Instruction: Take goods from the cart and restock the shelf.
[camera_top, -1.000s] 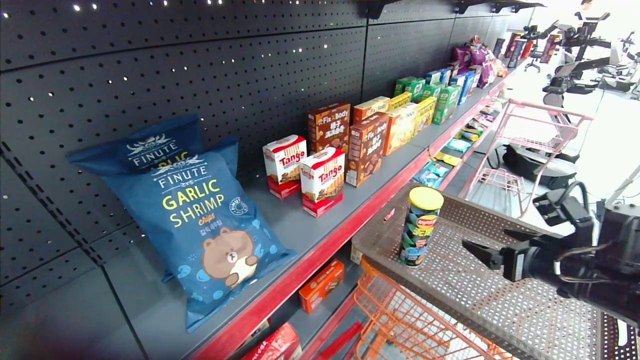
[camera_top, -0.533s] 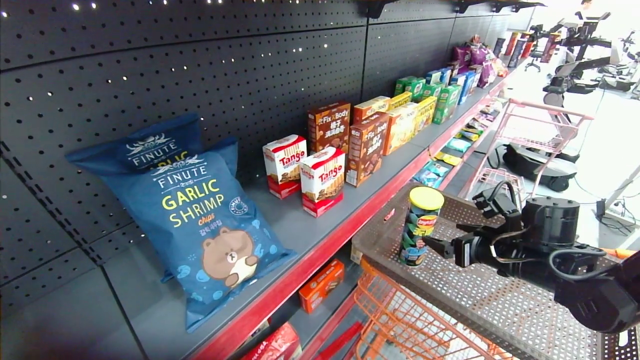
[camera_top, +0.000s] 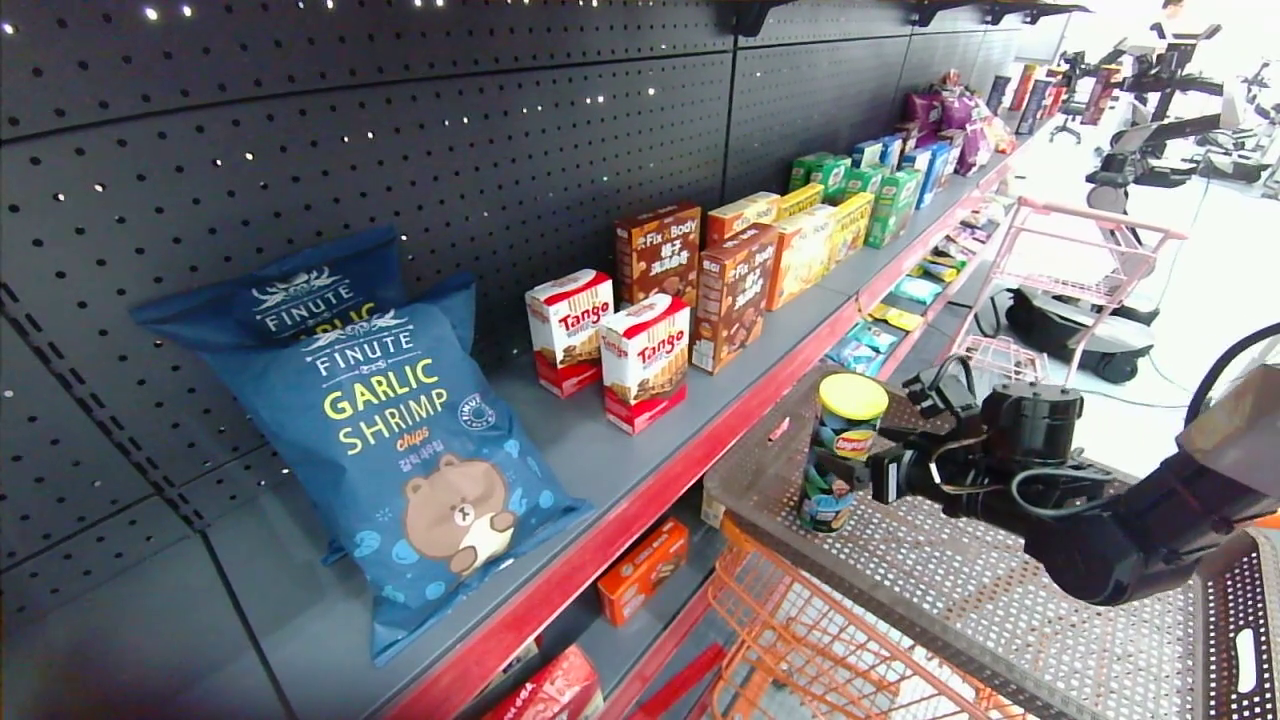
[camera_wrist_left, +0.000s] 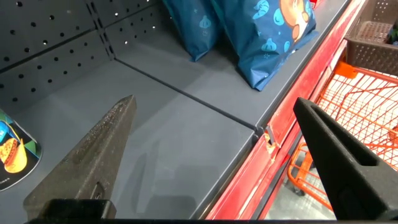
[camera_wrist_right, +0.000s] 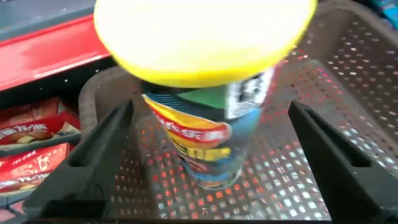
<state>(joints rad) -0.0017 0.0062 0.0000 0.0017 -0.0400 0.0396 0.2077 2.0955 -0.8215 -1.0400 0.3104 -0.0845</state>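
Far left of the yellow-lidded can (camera_top: 838, 450), the left gripper (camera_wrist_left: 214, 102) hangs over a bare stretch of the shelf (camera_top: 620, 455) with its fingers spread wide and nothing between them. Two blue chip bags (camera_top: 400, 430) lean on the shelf's back panel, well left of the can. Nearer the can stand two red-and-white boxes (camera_top: 645, 360), then brown boxes (camera_top: 735, 295). The can stands upright in the brown perforated basket (camera_top: 960, 600) on the orange cart (camera_top: 800, 650). From the can's right, the right gripper (camera_wrist_right: 211, 109) straddles it – fingers wide, a gap on each side.
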